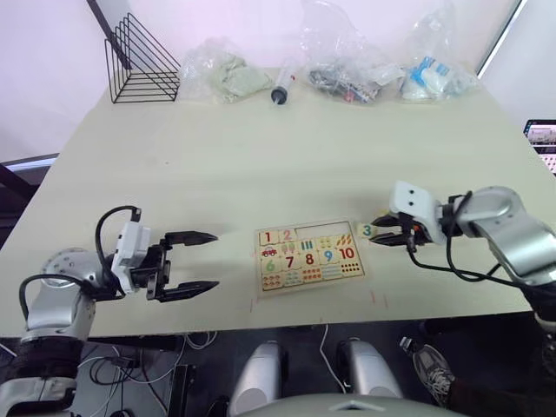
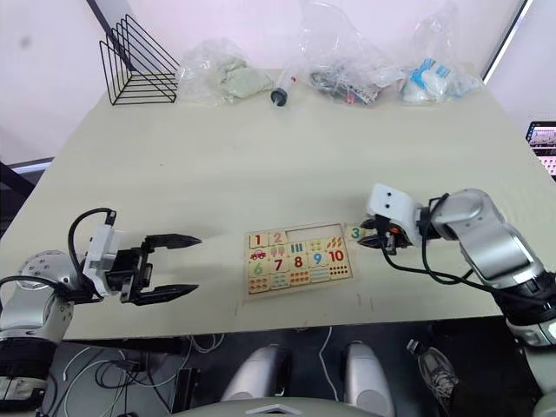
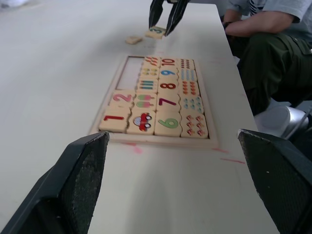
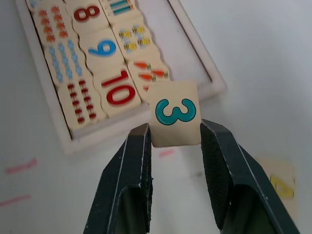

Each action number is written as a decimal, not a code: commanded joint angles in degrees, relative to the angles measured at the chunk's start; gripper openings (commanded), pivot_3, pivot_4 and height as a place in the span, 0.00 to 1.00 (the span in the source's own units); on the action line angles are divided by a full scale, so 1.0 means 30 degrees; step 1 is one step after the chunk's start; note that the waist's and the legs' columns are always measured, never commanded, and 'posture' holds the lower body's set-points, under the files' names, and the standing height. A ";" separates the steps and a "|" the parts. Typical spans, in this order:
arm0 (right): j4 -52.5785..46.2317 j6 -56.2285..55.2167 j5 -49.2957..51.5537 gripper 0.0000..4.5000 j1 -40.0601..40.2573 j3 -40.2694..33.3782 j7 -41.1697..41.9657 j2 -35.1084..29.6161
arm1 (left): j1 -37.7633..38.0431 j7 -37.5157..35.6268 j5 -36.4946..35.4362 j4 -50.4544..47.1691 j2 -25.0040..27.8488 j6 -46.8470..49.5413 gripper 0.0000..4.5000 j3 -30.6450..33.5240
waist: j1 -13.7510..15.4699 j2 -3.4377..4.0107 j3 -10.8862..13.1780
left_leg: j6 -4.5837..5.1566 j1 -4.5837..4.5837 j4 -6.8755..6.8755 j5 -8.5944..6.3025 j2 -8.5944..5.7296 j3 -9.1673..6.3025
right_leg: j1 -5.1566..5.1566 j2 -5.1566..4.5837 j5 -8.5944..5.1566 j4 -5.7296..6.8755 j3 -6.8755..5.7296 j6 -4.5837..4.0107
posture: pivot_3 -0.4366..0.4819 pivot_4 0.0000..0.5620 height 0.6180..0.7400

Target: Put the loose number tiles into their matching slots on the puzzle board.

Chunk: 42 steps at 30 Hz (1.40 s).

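Observation:
The puzzle board [image 1: 308,257] lies near the table's front edge, between my arms. Its far row holds tiles 1 and 2, and the other matching slots [image 1: 319,231] are bare wood. My right gripper [image 4: 174,134] is shut on a loose tile with a teal 3 [image 4: 174,113], just off the board's far right corner beside the 10 tile. A second loose tile with a yellow digit [image 4: 281,184] lies on the table close by. My left gripper [image 1: 198,261] hovers left of the board, open with nothing between its fingers.
Along the table's back edge stand a black wire rack [image 1: 139,65], several clear plastic bags [image 1: 347,65] and a syringe-like tube [image 1: 282,87]. A seated person [image 3: 273,44] is beside the table past its front edge. A screen [image 1: 544,141] sits off the right side.

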 commanded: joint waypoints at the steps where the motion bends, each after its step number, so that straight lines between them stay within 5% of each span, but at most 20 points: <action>1: -0.0357 0.0987 -0.0534 0.20 -0.1968 0.1196 0.0179 0.0573 | 0.1035 0.0170 -0.0243 -0.1159 -0.0277 0.0097 1.00 0.0731 | -0.0076 -0.0005 0.0004 | 0.0000 0.0000 -0.0003 0.0000 -0.0001 0.0004 | -0.0002 -0.0006 0.0000 -0.0002 0.0003 0.0001 | 0.48 0.27 1.00; 24: 0.4218 0.5279 -0.3415 0.20 -0.9779 0.8633 0.0256 0.6074 | 0.1795 0.0710 -0.0006 -0.1692 -0.1467 0.0245 1.00 0.1665 | -0.0102 -0.0003 0.0006 | -0.0007 -0.0020 -0.0028 0.0001 -0.0008 -0.0015 | -0.0076 -0.0022 0.0020 0.0001 -0.0071 -0.0032 | 0.48 0.27 1.00; 42: 0.5711 0.4307 -0.4312 0.20 -1.0325 0.9614 0.0802 0.7425 | 0.1617 0.1214 -0.0051 -0.1937 -0.1668 0.0537 1.00 0.1666 | -0.0194 -0.0004 0.0005 | -0.0009 -0.0019 -0.0032 0.0001 -0.0014 -0.0017 | -0.0087 -0.0021 0.0029 0.0001 -0.0095 -0.0045 | 0.48 0.27 1.00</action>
